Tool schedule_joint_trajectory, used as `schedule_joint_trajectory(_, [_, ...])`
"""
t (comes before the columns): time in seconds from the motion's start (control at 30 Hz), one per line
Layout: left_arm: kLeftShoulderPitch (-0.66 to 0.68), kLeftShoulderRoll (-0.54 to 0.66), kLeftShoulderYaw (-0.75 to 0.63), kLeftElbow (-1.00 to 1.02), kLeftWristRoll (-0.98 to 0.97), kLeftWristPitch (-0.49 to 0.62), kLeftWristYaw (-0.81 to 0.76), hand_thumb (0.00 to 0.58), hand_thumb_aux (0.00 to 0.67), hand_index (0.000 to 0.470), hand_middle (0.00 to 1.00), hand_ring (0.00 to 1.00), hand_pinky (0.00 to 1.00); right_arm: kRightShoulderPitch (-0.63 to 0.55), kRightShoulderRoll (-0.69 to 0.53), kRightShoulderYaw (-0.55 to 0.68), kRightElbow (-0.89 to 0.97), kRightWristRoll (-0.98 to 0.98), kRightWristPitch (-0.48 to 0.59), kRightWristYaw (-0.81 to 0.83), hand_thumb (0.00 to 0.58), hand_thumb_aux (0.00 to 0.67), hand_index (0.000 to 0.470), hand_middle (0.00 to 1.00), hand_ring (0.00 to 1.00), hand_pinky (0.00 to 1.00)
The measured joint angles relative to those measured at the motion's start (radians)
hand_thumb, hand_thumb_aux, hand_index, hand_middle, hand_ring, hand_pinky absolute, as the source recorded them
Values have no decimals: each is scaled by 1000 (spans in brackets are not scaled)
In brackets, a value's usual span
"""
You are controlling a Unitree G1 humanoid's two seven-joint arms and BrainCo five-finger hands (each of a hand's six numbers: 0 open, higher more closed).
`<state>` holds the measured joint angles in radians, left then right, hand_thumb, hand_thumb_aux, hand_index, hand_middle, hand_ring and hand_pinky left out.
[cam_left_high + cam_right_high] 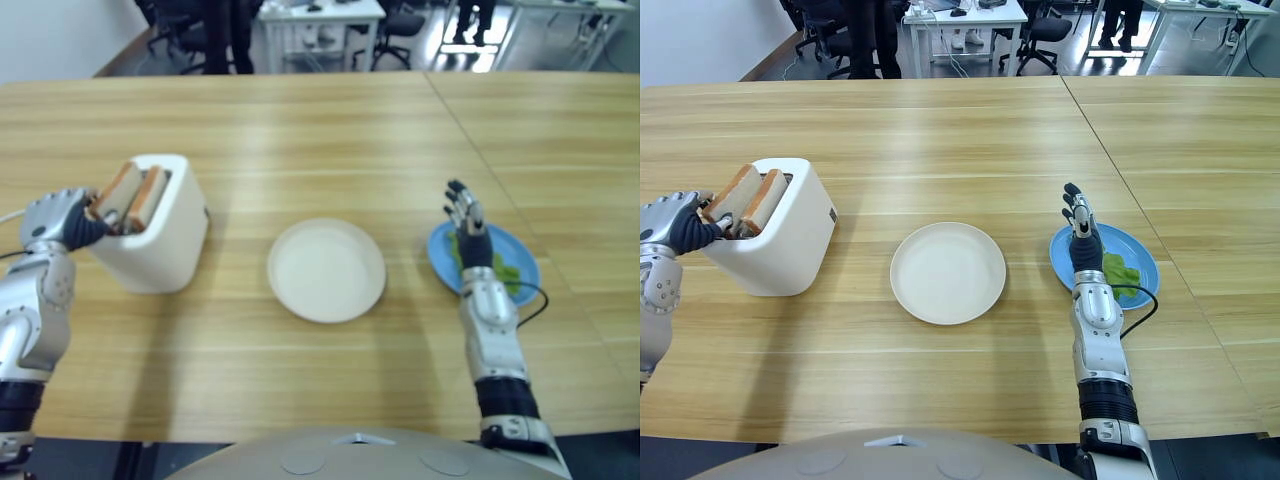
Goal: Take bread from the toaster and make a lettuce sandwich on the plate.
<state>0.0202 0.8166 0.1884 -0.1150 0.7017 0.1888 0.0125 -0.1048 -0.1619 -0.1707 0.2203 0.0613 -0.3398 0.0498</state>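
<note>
left hand, at the left edge of the frame: fingers curled shut on the left slice, which stands in the toaster beside a second slice, both poking up from its top at centre left

right hand, right of centre: fingers stretched out straight and holding nothing, over the left rim of the blue plate; whether it touches the plate i cannot tell; lettuce lies on that plate just right of the wrist

white plate sits at centre, between toaster and blue plate, apart from both, on the wooden table
</note>
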Motion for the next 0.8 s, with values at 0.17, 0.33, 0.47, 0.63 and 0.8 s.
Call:
schedule_joint_trajectory(0.17, [-17, -50, 122, -111, -11, -46, 134, 580, 670, 460, 1000, 1000, 1000, -5, 1, 10, 1, -4, 1, 1, 0, 0, 0, 0, 0, 0])
schedule_joint_trajectory(0.33, [-61, -119, 283, -305, -86, -146, 252, 580, 670, 460, 1000, 1000, 1000, -4, 0, 14, 1, -8, 2, 1, 0, 0, 0, 0, 0, 0])
schedule_joint_trajectory(0.47, [-70, -258, 175, -372, -165, -242, 244, 580, 670, 460, 1000, 1000, 1000, -3, 1, 17, 2, -11, 3, 1, 0, 0, 0, 0, 0, 0])
schedule_joint_trajectory(0.63, [-75, -427, -35, -315, -267, -277, 161, 580, 670, 460, 1000, 1000, 1000, -3, 0, 18, 2, -12, 5, 7, 0, 0, 0, 0, 0, 0])
schedule_joint_trajectory(0.8, [-88, -569, -255, -142, -402, -306, 9, 580, 670, 460, 1000, 1000, 1000, -7, -4, 18, 3, -12, 10, 10, 0, 0, 0, 0, 0, 0])
